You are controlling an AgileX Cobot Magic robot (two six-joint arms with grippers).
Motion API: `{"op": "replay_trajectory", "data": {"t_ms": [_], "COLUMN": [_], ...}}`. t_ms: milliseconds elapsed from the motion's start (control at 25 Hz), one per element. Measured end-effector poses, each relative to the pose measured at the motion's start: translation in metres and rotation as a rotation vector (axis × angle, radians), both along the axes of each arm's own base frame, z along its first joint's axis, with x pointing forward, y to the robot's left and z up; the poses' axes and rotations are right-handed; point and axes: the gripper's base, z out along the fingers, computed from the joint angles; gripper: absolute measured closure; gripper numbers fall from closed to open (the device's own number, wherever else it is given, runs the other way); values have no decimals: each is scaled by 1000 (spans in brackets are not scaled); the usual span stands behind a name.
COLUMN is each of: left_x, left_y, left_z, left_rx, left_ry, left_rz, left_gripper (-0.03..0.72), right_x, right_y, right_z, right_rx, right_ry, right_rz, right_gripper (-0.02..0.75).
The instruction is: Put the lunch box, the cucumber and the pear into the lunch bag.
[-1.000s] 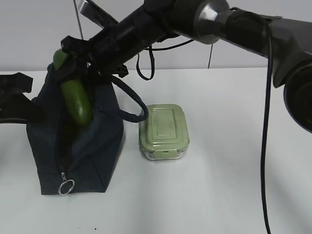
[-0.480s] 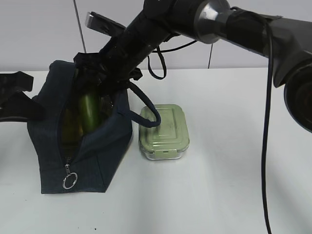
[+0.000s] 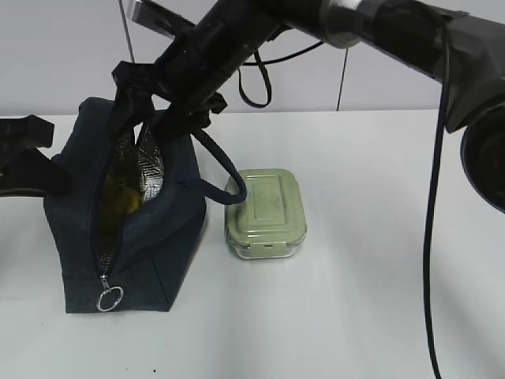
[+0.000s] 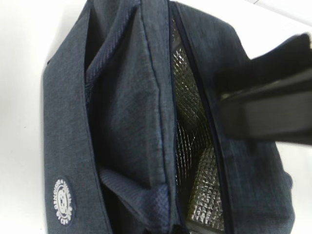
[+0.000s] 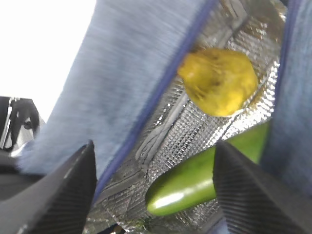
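White tabletop (image 3: 355,316) met a pale wall behind it, and on that surface we saw the lunch bag (image 3: 126,229) standing at about nine o'clock from the lunch box (image 3: 266,213), the two just beside each other. The box sat on the table with its sage lid clipped on, outside the bag. The bag's top zipper was undone, showing silver foil lining, and its ring pull (image 3: 109,298) hung at the near end.

Looking down through the right wrist camera, we found the pear (image 5: 218,80) lying on the lining inside the bag, with the cucumber (image 5: 204,178) beside it toward five o'clock. The right gripper (image 5: 153,187) hung over the bag's mouth with its jaws spread wide and nothing between them.

At the bag's nine o'clock side we saw the left gripper (image 3: 31,158) against the fabric; its jaws were clenched. The bag's loop handle (image 3: 225,174) drooped toward the box.
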Motion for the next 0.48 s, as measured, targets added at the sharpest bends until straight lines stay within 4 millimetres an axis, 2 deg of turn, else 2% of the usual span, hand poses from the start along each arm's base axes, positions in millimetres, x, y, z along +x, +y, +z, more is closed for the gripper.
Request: {"op": "replay_trajectory", "data": {"t_ms": [240,480], "left_x": [0,0], "left_y": [0,0], "left_z": [0,0], "left_rx": [0,0], "left_ry": [0,0], "left_rz": [0,0], "left_gripper": [701,701], "right_x": [16,30], "right_y": [-24,-52], "right_z": [35,39], "right_rx": [-52,-129], "right_ry": [-148,-179], "right_rz": [-73,-158], "right_gripper": [168,177]}}
